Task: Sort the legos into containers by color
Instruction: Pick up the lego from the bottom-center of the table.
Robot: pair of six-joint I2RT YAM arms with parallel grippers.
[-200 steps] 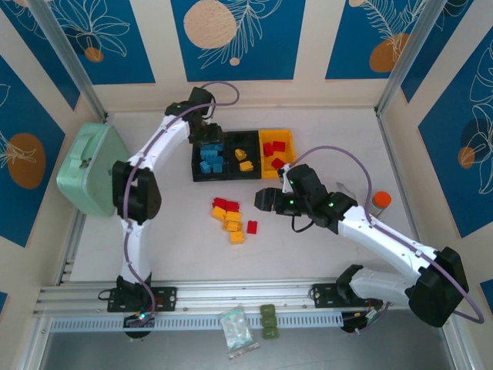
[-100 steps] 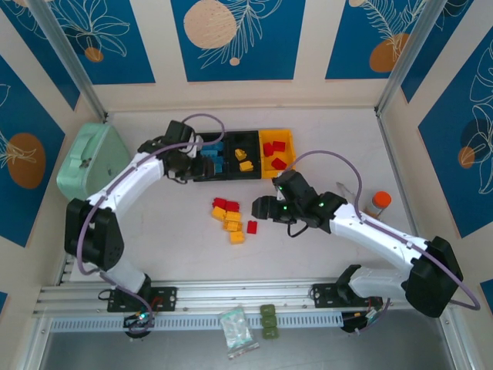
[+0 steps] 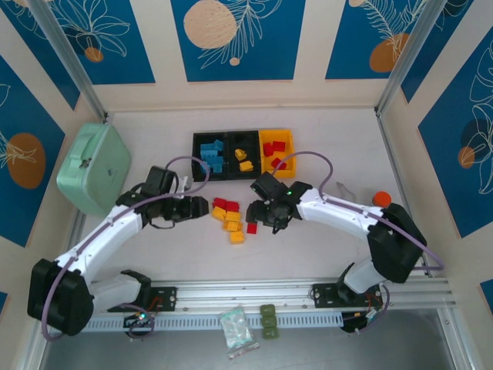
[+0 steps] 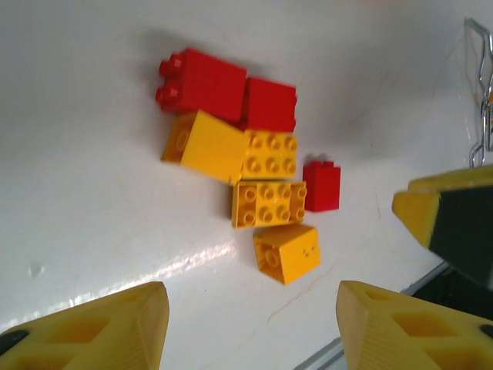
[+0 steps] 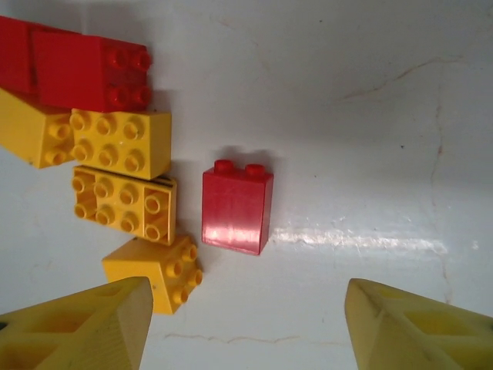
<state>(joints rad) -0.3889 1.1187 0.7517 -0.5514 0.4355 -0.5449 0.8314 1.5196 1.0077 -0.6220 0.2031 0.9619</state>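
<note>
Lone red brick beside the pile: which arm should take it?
Right. The right gripper, open, has the lone red brick centred between its fingers; the left gripper sits across the pile.

White table (image 3: pixel 154 131) bears loose legos (image 3: pixel 231 223), three bins (image 3: pixel 255 146), mint case (image 3: pixel 92 169).

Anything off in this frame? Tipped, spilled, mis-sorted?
Minor only. Lone red brick lies on its side, apart from the pile; the nearest yellow brick is tipped too. Bins look colour-consistent from the top view. No spills or damage visible.
</note>
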